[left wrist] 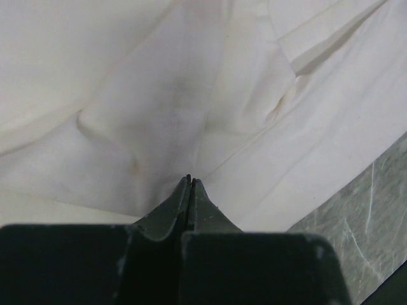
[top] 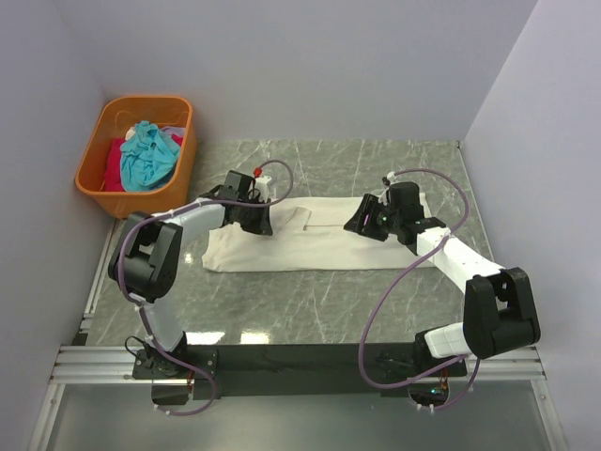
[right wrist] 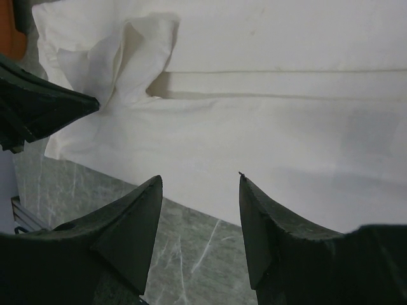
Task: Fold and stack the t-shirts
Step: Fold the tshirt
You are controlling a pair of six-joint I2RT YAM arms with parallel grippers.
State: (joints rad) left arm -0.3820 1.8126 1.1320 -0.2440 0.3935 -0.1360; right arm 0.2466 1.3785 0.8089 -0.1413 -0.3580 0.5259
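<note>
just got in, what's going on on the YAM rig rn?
Both arms are mid-fold on the cream t-shirt, which lies on the marble table as a long, partly folded strip. The left tool is shut, pinching a bunch of cloth toward the shirt's left end. The right tool is open above the shirt, gripping nothing. A teal shirt and a red shirt sit unfolded in the orange basket at the far left corner.
</note>
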